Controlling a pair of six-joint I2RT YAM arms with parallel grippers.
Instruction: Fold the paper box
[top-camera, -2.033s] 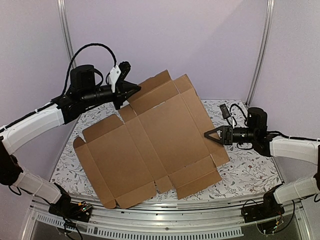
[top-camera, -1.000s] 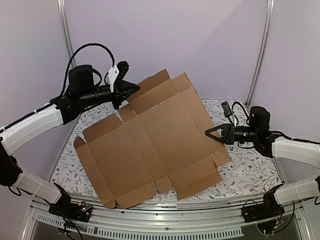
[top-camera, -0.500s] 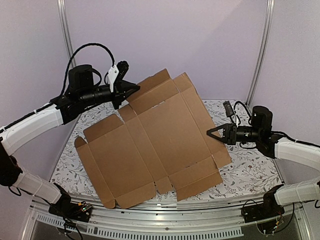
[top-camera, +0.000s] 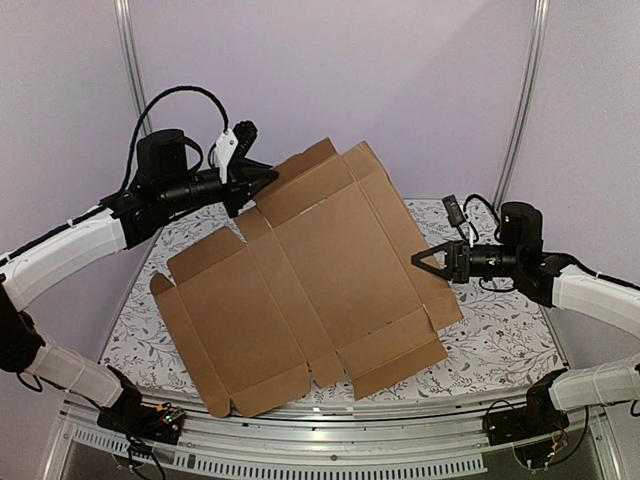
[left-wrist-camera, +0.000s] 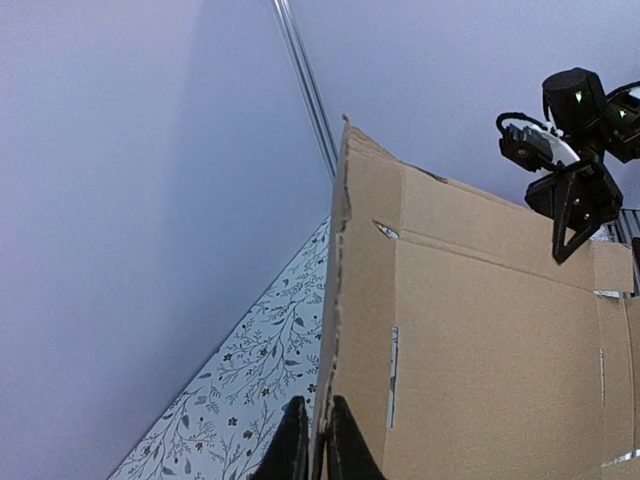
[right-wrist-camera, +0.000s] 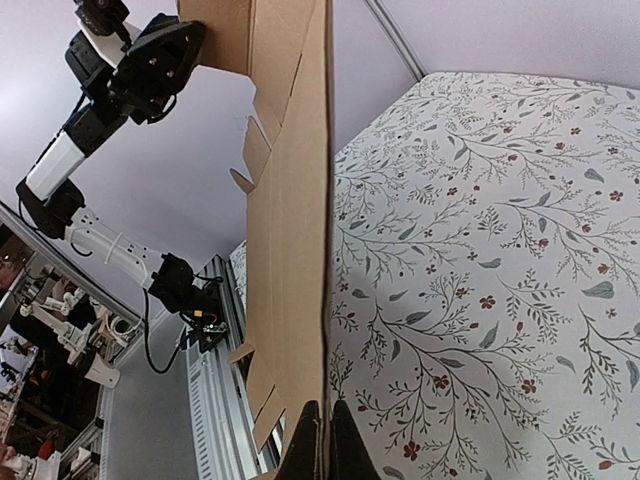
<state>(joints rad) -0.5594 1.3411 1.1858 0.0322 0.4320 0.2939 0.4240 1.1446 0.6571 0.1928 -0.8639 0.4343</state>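
Left claw (top-camera: 262, 178): closed narrow on the far upper edge of the paper box (top-camera: 310, 280). The wrist view shows my fingertips (left-wrist-camera: 292, 448) either side of the cardboard's thickness. The bite is shallow, at the edge only.

Right claw (top-camera: 425, 262): also pinched narrow on the sheet, at its right-hand edge about mid-height. From that wrist the board runs edge-on straight out of my fingers.

Paper box: a flat die-cut sheet, nothing creased up yet. It hangs tilted between the two grips, far side high, and its near corner appears to rest at the table's front.

Step in hand, as I judge it: carrying and placing the sheet ahead of the first fold.
- Move both arms together; any difference will twist the sheet.
- With so little board in each claw, a sideways pull could slip a grip or tear a flap.
- Lay it flat before either claw lets go.
- Then bend only along the scored lines, side panels first.

Surface: the table (top-camera: 500, 340) is white with a leafy floral print.

Room: a plain lilac wall (top-camera: 400, 80), with a metal post (top-camera: 128, 60) at each back corner.
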